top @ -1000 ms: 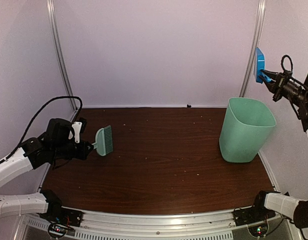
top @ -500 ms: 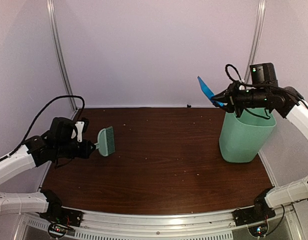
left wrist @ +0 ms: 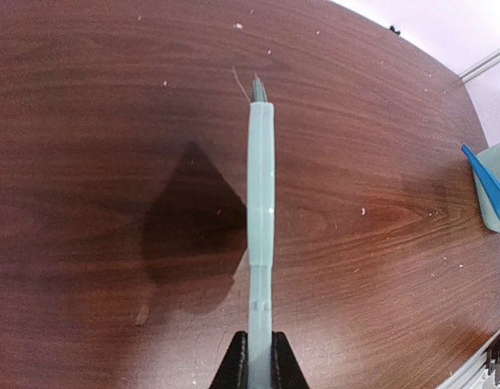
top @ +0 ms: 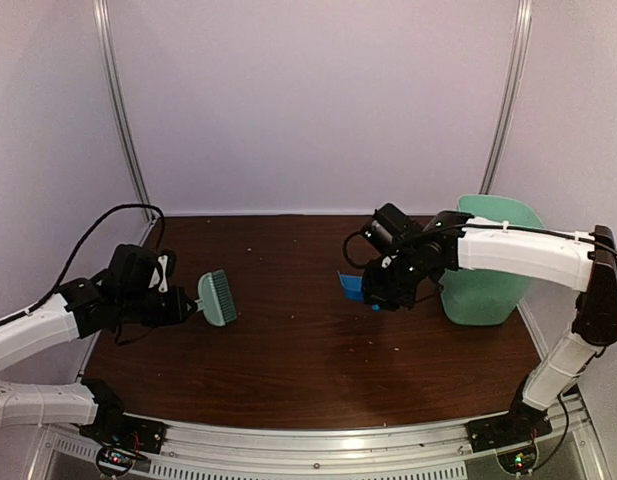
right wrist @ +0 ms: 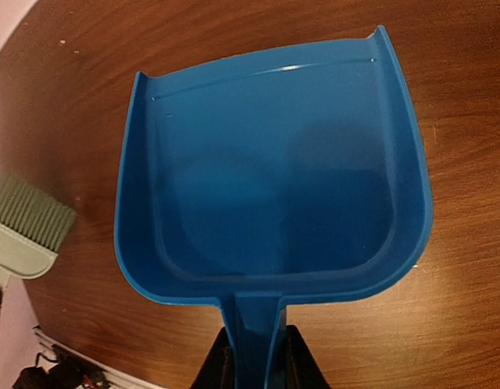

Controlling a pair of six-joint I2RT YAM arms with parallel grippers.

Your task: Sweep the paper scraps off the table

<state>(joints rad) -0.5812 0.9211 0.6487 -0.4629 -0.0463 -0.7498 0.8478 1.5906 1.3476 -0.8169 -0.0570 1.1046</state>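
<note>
Near left, the left gripper [left wrist: 260, 366] is clamped tight on the handle of the mint-green brush [top: 218, 298], which it holds over the table [top: 308, 375]. Farther in and right of centre, the right gripper [right wrist: 254, 361] grips the handle of the blue dustpan [right wrist: 274, 178]. The mint-green bin [top: 488, 295] stands just right of the dustpan. The paper scraps [left wrist: 363, 211] show only as tiny pale specks scattered across the wood.
</note>
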